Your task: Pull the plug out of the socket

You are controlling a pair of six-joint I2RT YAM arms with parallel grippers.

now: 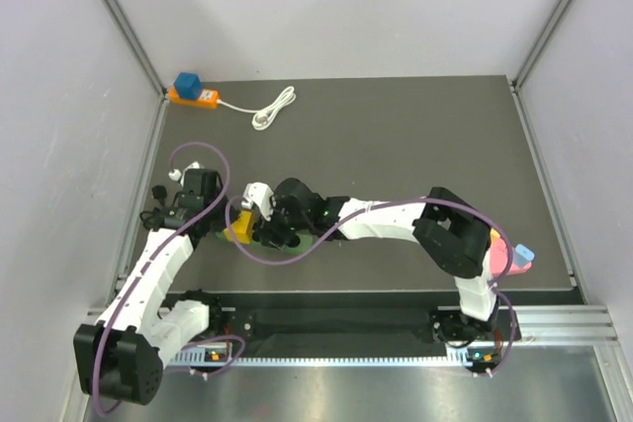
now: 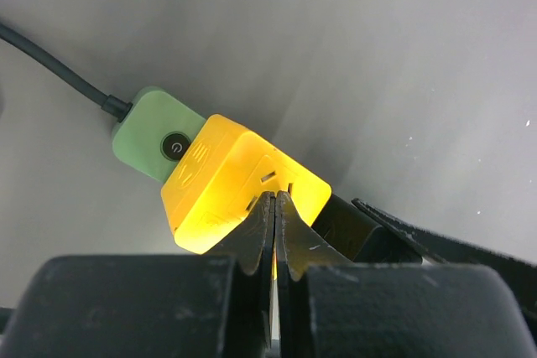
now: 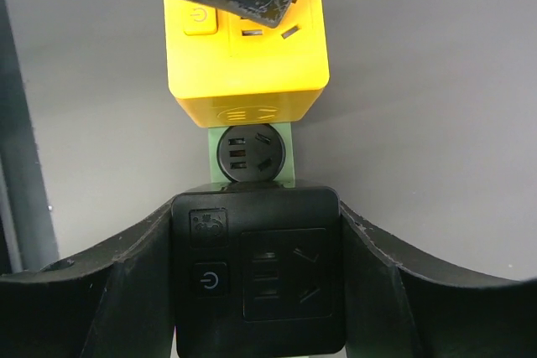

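A black cube plug [image 3: 258,278] sits on a green socket strip [image 3: 252,175], with an empty round socket [image 3: 251,153] beside it. My right gripper [image 3: 258,215] holds the black plug, one finger [image 3: 126,266] on each side of it. I cannot tell whether the plug is still seated. A yellow cube adaptor [image 2: 239,182] sits on the same green strip [image 2: 151,127]. My left gripper [image 2: 275,199] is shut, its tips pressed on the yellow cube's top face. In the top view both grippers meet at the yellow cube [image 1: 237,231].
The strip's black cable [image 2: 59,69] runs off to the left. An orange power strip with a blue cube [image 1: 193,91] and a white cable [image 1: 275,108] lies at the back left. A pink and blue object [image 1: 514,257] lies at the right edge.
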